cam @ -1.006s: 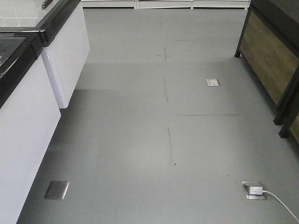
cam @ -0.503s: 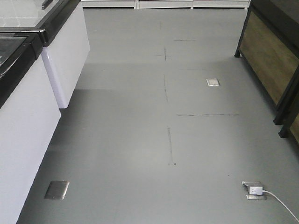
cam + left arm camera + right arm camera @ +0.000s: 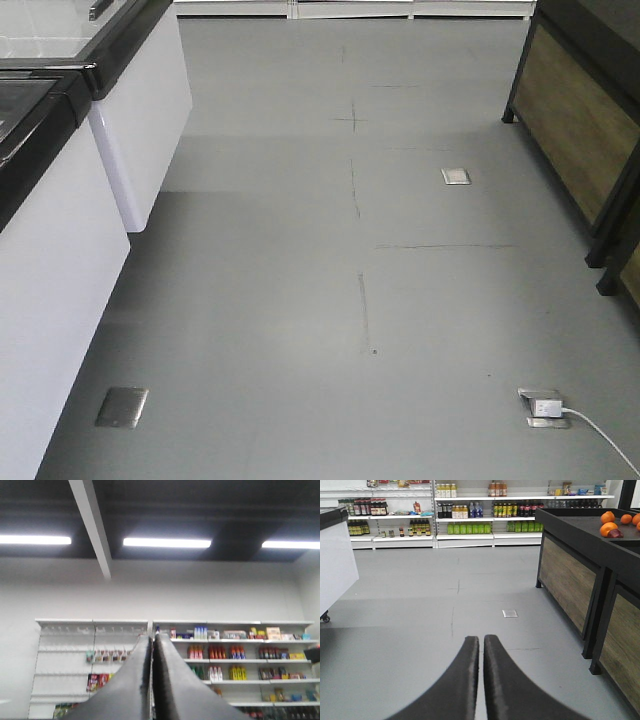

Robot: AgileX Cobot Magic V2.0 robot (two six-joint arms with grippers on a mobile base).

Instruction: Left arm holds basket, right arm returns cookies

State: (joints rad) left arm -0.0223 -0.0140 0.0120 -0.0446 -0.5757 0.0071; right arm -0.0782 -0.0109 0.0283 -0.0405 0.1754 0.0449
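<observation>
The basket and the cookies are out of view in every frame. In the left wrist view my left gripper (image 3: 152,638) is shut with nothing between its dark fingers, and it points up at a white wall and the ceiling lights. In the right wrist view my right gripper (image 3: 481,639) is shut and empty too, and it points level over the grey floor (image 3: 420,610). Neither arm shows in the front view.
White chest cabinets (image 3: 60,260) line the left of the aisle. A dark wooden display stand (image 3: 585,130) is on the right, with oranges (image 3: 610,522) on top. A floor socket with a white plug and cable (image 3: 545,408) lies front right. Stocked shelves (image 3: 470,510) close the far end.
</observation>
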